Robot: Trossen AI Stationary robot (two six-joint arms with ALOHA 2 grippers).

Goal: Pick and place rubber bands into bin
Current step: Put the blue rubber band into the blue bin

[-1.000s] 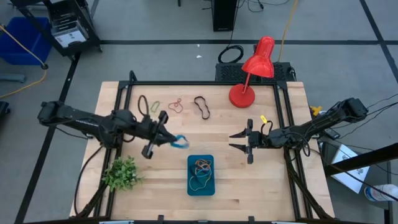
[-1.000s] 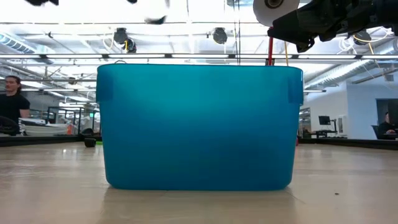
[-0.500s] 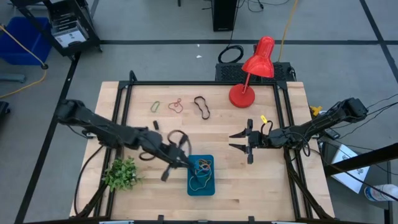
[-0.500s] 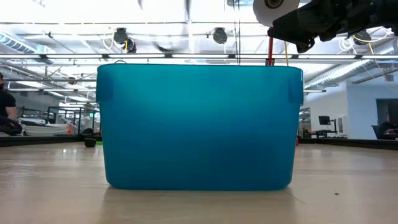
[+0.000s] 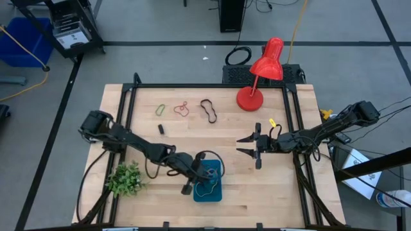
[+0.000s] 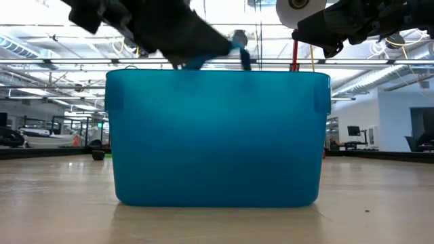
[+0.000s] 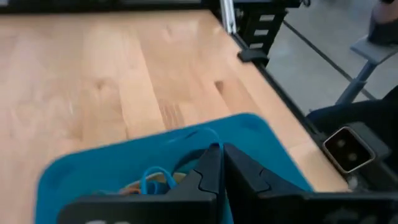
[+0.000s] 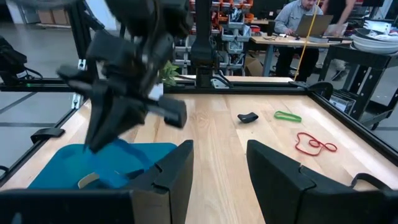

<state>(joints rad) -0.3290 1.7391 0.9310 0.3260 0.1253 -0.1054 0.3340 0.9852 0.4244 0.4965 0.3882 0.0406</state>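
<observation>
My left gripper [image 5: 203, 172] is shut on a blue rubber band [image 6: 239, 46] above the teal bin [image 5: 218, 196], which holds several other bands [image 5: 205, 188]. My right gripper [image 5: 247, 146] is open and empty over the table, right of the bin. A green band [image 5: 160, 110], a red band [image 5: 182, 109] and a black band [image 5: 209, 110] lie flat on the far part of the table. In the low view the bin [image 6: 217, 135] fills the middle, with my left gripper [image 6: 224, 47] just above its rim. My left gripper pinches the blue rubber band between its two shut fingertips; a thin arc of it [image 7: 194, 133] shows beside them. The fingers come slanting from the table's left and point down toward the bin. The band is lifted clear, over the bin's inside [image 7: 261, 143].
A red desk lamp [image 5: 260, 70] stands at the far right. A small green plant [image 5: 125, 178] sits at the near left. A small black piece [image 5: 161, 129] lies left of centre. A black frame borders the table. People sit at desks beyond it [image 8: 298, 15].
My left gripper has gone from left of the table's middle toward the near edge and the right, carrying the blue band, and now stands over the bin. It stays shut on the band.
</observation>
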